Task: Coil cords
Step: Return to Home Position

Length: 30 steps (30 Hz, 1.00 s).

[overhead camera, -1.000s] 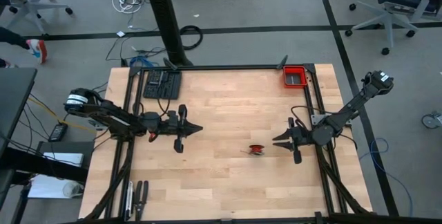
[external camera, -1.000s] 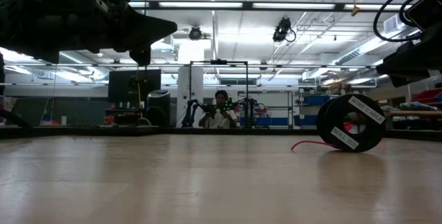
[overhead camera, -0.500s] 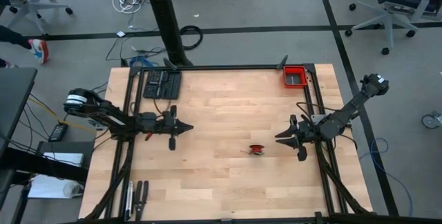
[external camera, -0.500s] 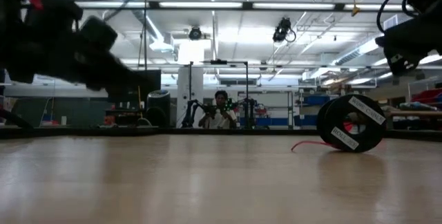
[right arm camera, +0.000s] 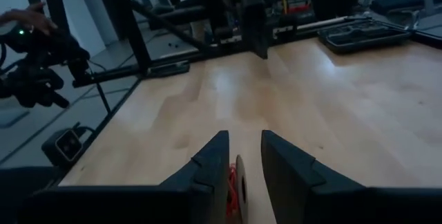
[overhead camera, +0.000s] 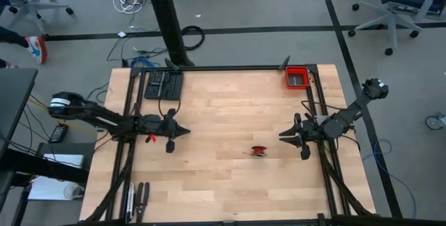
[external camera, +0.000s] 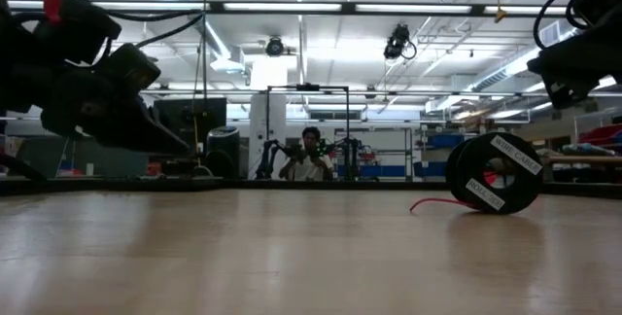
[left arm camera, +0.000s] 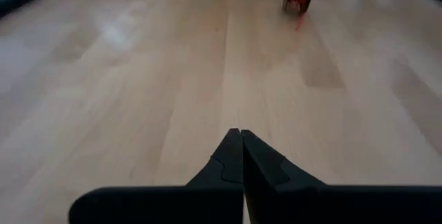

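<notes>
Two grippers hang low over the wooden table (overhead camera: 223, 100), and neither one holds anything. Nearest to the job is the right gripper (overhead camera: 284, 136). Its fingers (right arm camera: 207, 162) are a little way apart, just a narrow gap, with nothing pinched between them. Through that gap we see the black spool (overhead camera: 259, 151) close in front of it, down on the table, with the red cord (right arm camera: 232, 186) wound round it. The spool stands on its rim like a wheel, and its thin edge points at each arm, so we think it could roll toward one of them if bumped. Only a short loose end (external camera: 432, 201) lies out on the wood, on the side toward the left arm. The spool sits between the two arms, near the right gripper and well apart from the left one. Farther off, the left gripper (left arm camera: 241, 135) has its fingers pressed tight together, empty and touching nothing. To us the winding looks done, so the right arm, being closer, must take the most care not to knock the spool. Far back, a red bin (overhead camera: 297, 77) sits at the table's corner, and a person (external camera: 310, 150) is in the room behind.
</notes>
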Each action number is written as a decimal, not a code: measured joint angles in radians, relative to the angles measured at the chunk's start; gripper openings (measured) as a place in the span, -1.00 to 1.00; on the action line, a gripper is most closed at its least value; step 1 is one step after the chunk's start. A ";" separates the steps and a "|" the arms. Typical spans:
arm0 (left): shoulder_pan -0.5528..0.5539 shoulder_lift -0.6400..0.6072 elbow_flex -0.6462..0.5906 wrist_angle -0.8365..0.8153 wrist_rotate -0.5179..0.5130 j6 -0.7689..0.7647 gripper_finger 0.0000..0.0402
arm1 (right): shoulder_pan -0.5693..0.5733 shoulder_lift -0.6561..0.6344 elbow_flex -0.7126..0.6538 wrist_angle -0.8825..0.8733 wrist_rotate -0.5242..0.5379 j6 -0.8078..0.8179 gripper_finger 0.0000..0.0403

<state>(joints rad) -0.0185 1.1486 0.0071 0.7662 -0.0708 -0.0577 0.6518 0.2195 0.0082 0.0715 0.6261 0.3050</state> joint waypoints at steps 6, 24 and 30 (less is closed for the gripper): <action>0.000 -0.224 0.000 -0.234 0.000 0.000 -1.00 | -0.042 0.003 -0.001 -0.001 0.000 0.000 -0.58; 0.000 -0.838 0.000 -0.753 0.004 0.001 -1.00 | -0.324 -0.030 -0.002 -0.002 -0.001 -0.002 -0.58; 0.000 -1.002 0.000 -0.755 0.004 0.001 -1.00 | -0.466 -0.127 -0.002 -0.002 0.000 -0.002 -0.58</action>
<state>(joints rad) -0.0185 0.1461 0.0074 0.0109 -0.0663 -0.0566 0.1854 0.0921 0.0059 0.0696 0.6266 0.3035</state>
